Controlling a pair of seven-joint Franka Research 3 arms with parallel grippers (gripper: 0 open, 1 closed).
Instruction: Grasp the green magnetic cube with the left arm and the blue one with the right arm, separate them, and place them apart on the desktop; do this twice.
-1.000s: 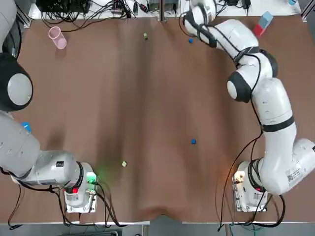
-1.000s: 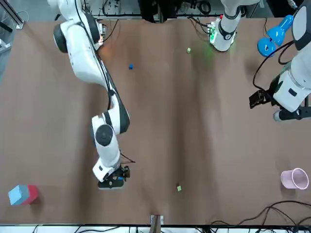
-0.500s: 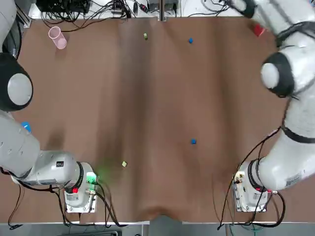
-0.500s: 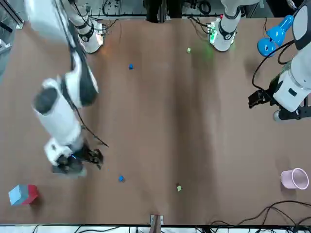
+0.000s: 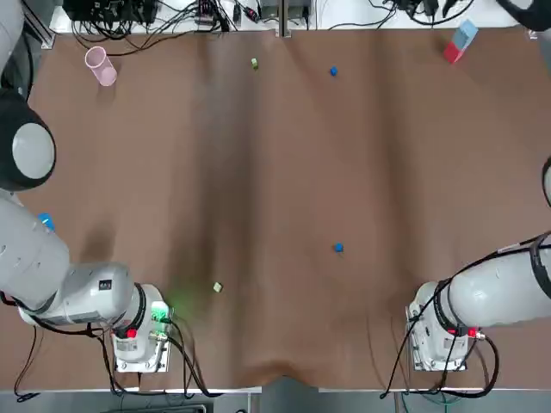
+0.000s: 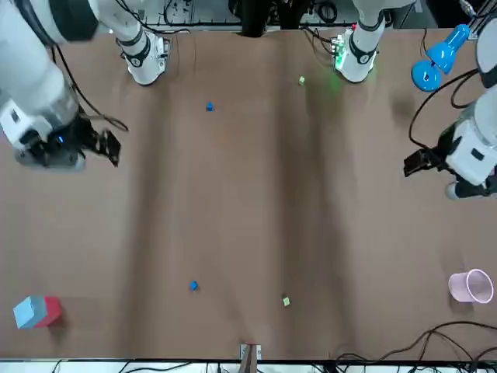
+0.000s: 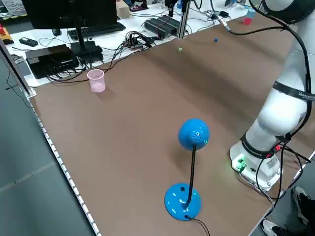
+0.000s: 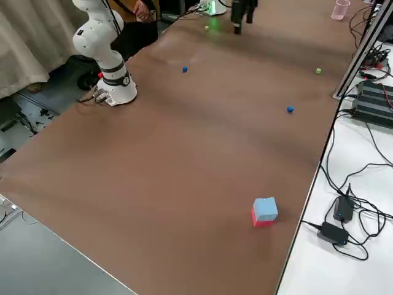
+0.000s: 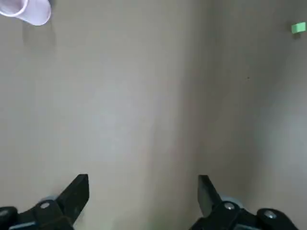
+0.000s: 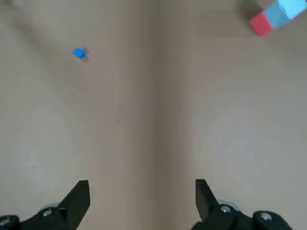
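Hovering spread, right claw [image 10: 142, 190] seemingly well apart from blue cube [image 10: 79, 53].

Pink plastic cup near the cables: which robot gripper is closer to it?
Left. The left gripper hovers on the same side of the table as the pink plastic cup; the right gripper hangs at the opposite side.
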